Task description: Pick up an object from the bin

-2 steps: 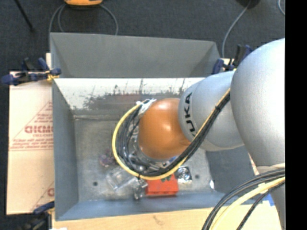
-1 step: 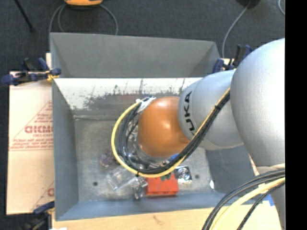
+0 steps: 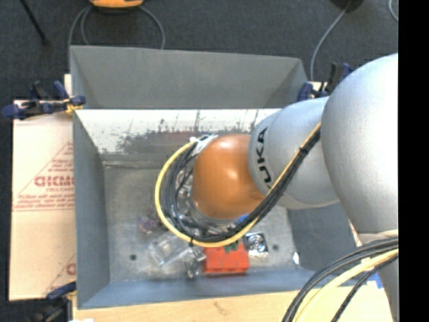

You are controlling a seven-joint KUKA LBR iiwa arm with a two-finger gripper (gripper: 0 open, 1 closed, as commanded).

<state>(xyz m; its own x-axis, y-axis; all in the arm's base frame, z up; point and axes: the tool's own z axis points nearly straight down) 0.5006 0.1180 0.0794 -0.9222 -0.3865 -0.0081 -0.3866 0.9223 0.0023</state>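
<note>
Arm (image 3: 315, 159) in from the right, orange wrist cover (image 3: 224, 176) and looped cables (image 3: 163, 193) low over the middle of the bin (image 3: 90, 200). Claw (image 3: 194, 259) down by the near wall, between a clear plastic piece (image 3: 164, 250) on its left and a red block (image 3: 224, 260) on its right, just beside both; apart or together, cannot tell. Small purple bit (image 3: 145, 223) lies left of the cables, and a shiny crumpled bit (image 3: 257, 244) just right of the red block.

— What lies by the front wall of the grey metal bin (image 3: 88, 247)?
— A flat orange-red rectangular block (image 3: 224, 261), lying level; just left of it, a crumpled clear plastic piece (image 3: 166, 251).
</note>
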